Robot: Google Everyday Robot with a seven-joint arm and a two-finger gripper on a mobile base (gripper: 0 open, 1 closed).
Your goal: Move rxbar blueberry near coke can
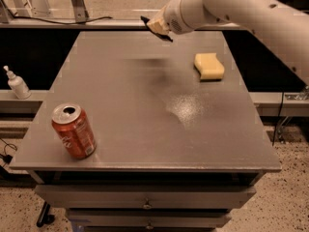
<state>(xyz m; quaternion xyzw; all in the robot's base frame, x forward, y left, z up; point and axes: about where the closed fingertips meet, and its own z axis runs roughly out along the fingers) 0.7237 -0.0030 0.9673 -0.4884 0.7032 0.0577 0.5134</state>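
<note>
The coke can (73, 131), red-orange with a silver top, stands upright near the front left corner of the grey table (145, 115). My gripper (157, 27) is raised above the far middle of the table. It is shut on the rxbar blueberry (167, 37), of which only dark slivers show at either side of the pale fingers. The bar hangs clear of the table top, and its blurred shadow lies on the table below. The can is far from the bar, toward the front left.
A yellow sponge (209, 65) lies on the table at the back right. A small white pump bottle (16, 82) stands on a lower ledge left of the table. Drawers are under the table's front edge. My arm reaches in from the upper right.
</note>
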